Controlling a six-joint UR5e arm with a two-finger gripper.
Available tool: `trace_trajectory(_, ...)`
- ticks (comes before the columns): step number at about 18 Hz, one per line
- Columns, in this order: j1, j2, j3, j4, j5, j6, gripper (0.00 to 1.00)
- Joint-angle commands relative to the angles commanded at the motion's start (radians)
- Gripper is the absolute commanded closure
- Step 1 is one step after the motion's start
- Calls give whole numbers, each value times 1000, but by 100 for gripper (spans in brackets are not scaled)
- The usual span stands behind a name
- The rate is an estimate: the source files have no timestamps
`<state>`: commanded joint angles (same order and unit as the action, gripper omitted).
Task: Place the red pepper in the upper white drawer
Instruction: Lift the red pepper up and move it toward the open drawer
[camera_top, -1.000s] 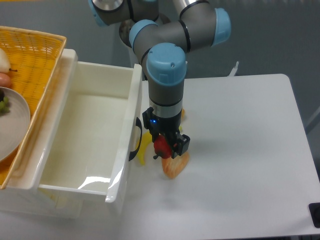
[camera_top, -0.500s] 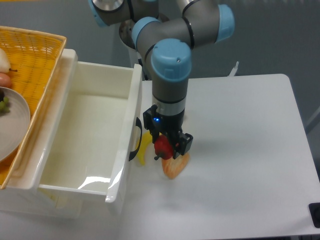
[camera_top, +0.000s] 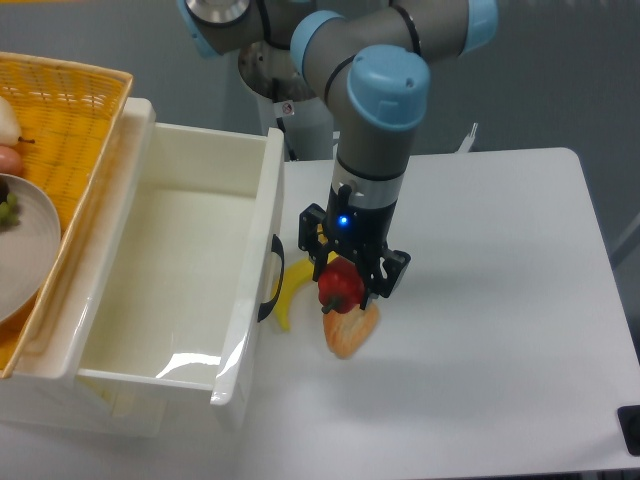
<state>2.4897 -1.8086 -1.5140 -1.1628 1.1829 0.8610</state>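
The gripper (camera_top: 352, 282) hangs at a tilt from the arm over the white bench (camera_top: 480, 300), and its dark fingers (camera_top: 388, 275) pinch the red pepper (camera_top: 341, 284) between them, one on each side of the fruit. The pepper appears clear of the bench, hanging above the orange-tan bread piece (camera_top: 352, 330), though whether it touches the bread cannot be told from this view. To the left of it lies a curved yellow piece (camera_top: 291, 293) close beside the dark handle (camera_top: 271, 280) of the upper white drawer (camera_top: 180, 250), which stands pulled open and shows a bare glossy floor. Further left sits the yellow wicker basket (camera_top: 70, 110) with a plate (camera_top: 30, 250) in it.

The pepper looks to be lifted and due for a carry to the left, over the drawer's front wall. The main risk is height: the wall's top edge rises near the level of the pepper, so a sideways move without more lift could knock the fruit or a finger against the rim or the handle. The pepper's skin is glossy and lobed, so a light pinch might let it twist or slip during the carry. Releasing too near the front wall could bounce it out onto the bench
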Motion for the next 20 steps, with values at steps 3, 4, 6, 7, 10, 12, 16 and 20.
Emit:
trace_trajectory(3, 0, 0, 3, 6, -48, -69, 45)
trace_trajectory(4, 3, 0, 3, 6, -69, -85, 45)
trace_trajectory(6, 20, 9, 5, 6, -110, -106, 45)
trace_trajectory(7, 29, 24, 3, 6, -124, -114, 45)
trace_trajectory(10, 34, 55, 3, 6, -138, -184, 45)
trace_trajectory(12, 35, 74, 0, 9, -149, -200, 45)
trace_trajectory(16, 43, 89, -5, 9, -177, -209, 45)
trace_trajectory(20, 31, 92, -9, 3, -203, -290, 45)
